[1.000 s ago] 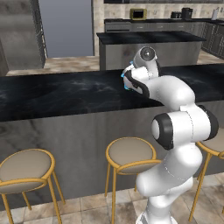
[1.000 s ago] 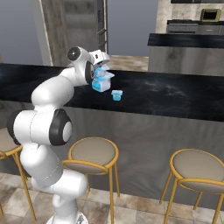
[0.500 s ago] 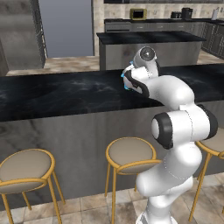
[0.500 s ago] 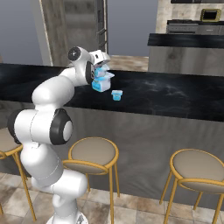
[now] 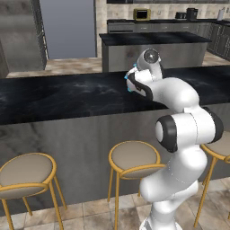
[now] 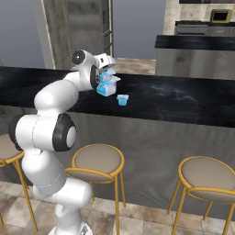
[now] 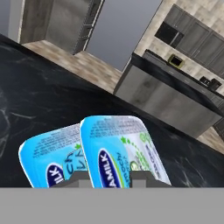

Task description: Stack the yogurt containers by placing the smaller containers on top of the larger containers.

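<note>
My gripper [image 6: 104,79] hovers over the black counter [image 6: 183,98], shut on the medium yogurt container [image 7: 122,148], a light-blue cup with a white rim that is tilted between the fingers. Just beside and below it sits the larger container [image 7: 52,162], partly hidden behind the held cup; it also shows under the hand as the larger container [image 6: 105,90]. Whether the two cups touch I cannot tell. The tiny yogurt container [image 6: 122,99] stands upright on the counter a little to the right of them. From the left, my gripper [image 5: 132,81] hides most of the cups.
Round stools [image 6: 98,158] [image 6: 209,176] stand in front of the counter below the arm. A second dark counter [image 5: 152,40] with a microwave [image 5: 141,13] runs along the back of the room. A tall fridge [image 6: 82,27] stands behind the counter.
</note>
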Motion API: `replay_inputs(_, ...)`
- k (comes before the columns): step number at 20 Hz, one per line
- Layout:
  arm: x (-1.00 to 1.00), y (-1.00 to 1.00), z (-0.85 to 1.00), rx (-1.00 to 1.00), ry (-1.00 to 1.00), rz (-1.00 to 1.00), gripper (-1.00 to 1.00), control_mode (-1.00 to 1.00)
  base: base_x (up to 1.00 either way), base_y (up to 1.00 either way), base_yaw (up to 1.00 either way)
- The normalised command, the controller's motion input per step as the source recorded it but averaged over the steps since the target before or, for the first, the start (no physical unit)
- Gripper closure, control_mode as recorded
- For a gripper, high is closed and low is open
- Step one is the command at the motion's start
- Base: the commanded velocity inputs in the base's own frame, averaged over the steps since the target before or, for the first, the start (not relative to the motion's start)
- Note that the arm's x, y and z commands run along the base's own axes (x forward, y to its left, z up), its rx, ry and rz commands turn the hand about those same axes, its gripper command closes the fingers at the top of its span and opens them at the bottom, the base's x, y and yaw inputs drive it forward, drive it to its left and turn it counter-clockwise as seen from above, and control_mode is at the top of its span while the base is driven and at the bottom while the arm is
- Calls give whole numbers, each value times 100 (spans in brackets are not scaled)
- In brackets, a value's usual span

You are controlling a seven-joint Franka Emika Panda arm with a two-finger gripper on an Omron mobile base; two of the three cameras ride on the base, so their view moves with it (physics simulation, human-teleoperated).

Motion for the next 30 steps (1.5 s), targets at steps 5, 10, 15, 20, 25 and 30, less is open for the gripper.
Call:
replay_inputs(5,5,0,-17,0,0,0,100,-100,0,0,0)
replay_inputs(10,3,0,-14,0,0,0,100,-100,0,0,0)
replay_inputs(15,0,0,-10,0,1,0,-100,-100,0,0,0)
replay_inputs(20,0,0,-3,0,1,0,-100,-100,0,0,0)
replay_inputs(25,0,0,0,0,0,0,-100,-100,0,0,0)
replay_inputs(30,-13,0,6,0,0,0,-100,-100,0,0,0)
